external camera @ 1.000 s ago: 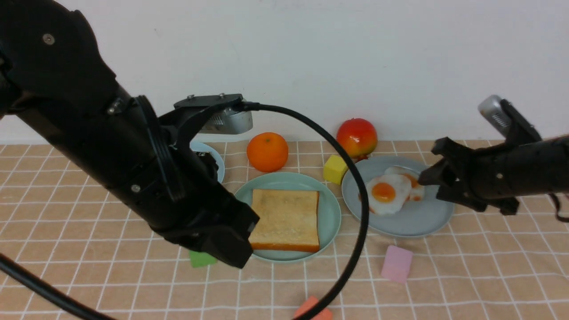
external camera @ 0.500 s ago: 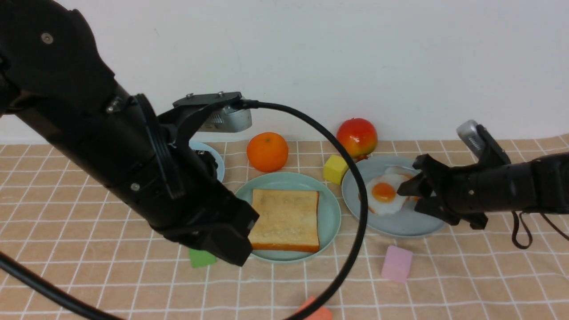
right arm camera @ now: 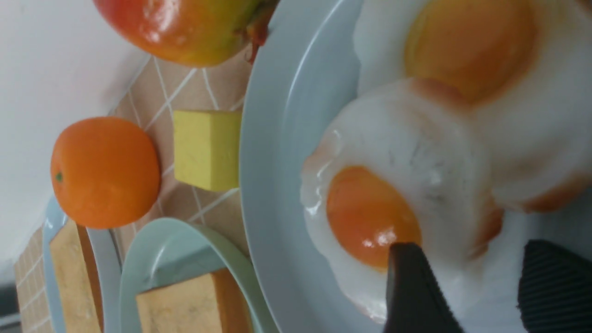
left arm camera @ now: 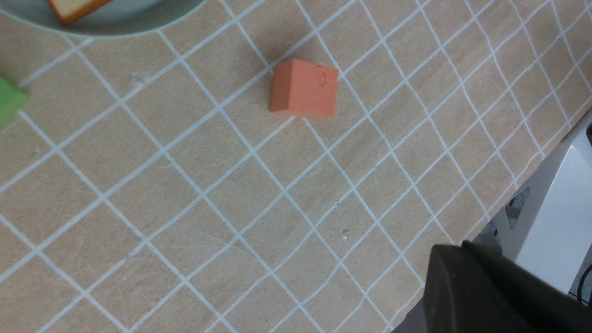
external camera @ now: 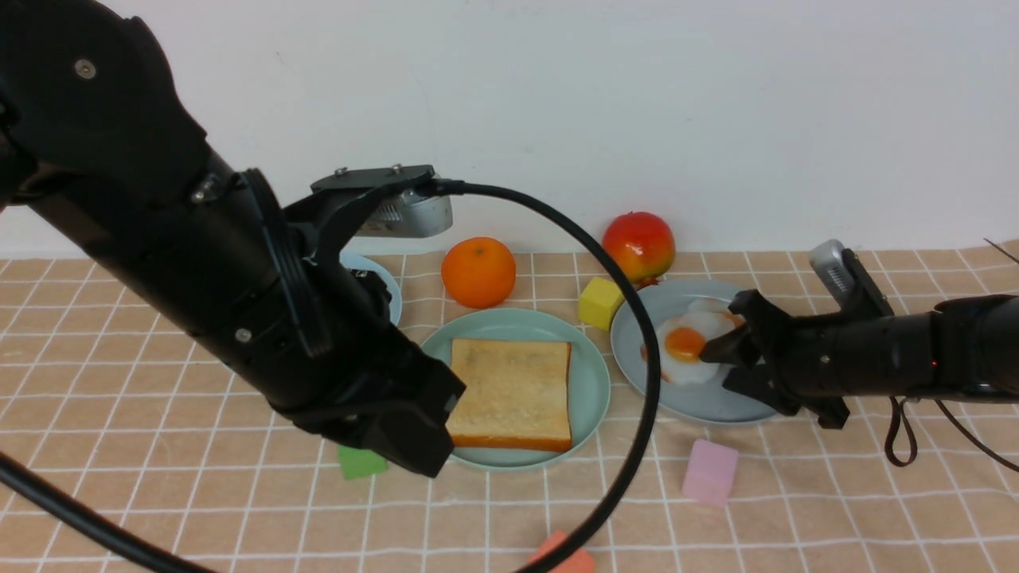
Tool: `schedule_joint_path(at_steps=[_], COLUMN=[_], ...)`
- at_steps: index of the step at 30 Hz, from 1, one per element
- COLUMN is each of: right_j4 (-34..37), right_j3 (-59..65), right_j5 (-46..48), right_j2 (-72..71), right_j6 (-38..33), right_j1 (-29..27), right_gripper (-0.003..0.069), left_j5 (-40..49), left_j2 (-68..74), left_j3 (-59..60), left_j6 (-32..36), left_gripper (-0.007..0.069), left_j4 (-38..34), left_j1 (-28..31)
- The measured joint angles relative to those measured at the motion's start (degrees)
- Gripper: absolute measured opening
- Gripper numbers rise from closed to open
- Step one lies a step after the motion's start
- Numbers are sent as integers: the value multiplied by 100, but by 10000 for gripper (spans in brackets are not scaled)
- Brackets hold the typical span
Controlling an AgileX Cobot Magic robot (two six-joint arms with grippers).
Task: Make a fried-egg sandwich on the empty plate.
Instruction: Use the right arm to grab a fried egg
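Toast slice (external camera: 510,391) lies on centre plate (external camera: 593,374). Right plate (external camera: 685,402), just beside it, holds 2 overlapping fried eggs (external camera: 686,347).

Orange (external camera: 478,271) sits behind centre plate, round fruit (external camera: 638,246) behind right plate.

Back block (external camera: 599,302) sits between the 2 plates. Front-right block (external camera: 711,471) lies before right plate, front-left block (external camera: 360,463) before centre plate, nearest block (external camera: 561,559) at the front edge.

Back-left plate (external camera: 390,290) carries second toast slice (right arm camera: 69,277).

Far row by the wall: orange (external camera: 478,271) left of centre, red-yellow fruit (external camera: 638,246) to its right, yellow block (external camera: 599,303) a bit nearer, just beside the grey-blue plate (external camera: 700,404) at its far-left rim. Pale blue plate (external camera: 392,288) far left, mostly hidden. Nearer on the checked tabletop (external camera: 796,493): green block (external camera: 358,463) left, pink block (external camera: 710,473) right, red-orange block (left arm camera: 304,88) nearest, between them.
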Motion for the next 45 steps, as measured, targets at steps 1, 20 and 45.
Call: schedule_joint_path(at_steps=[1,20,45], right_j4=[0,-18,-325], right_j3=[0,0,12], right_j5=[3,70,-133], right_j2=[12,45,-525], right_j6=[-33,-162,-563], right_j1=[0,0,0], right_gripper=[323,-7,223], left_j5=[0,5,97], left_j2=[0,0,0], left_j3=[0,0,0], left_j6=[0,0,0], left_gripper=[22,39,66], left_j4=[0,5,23], left_j1=[0,0,0])
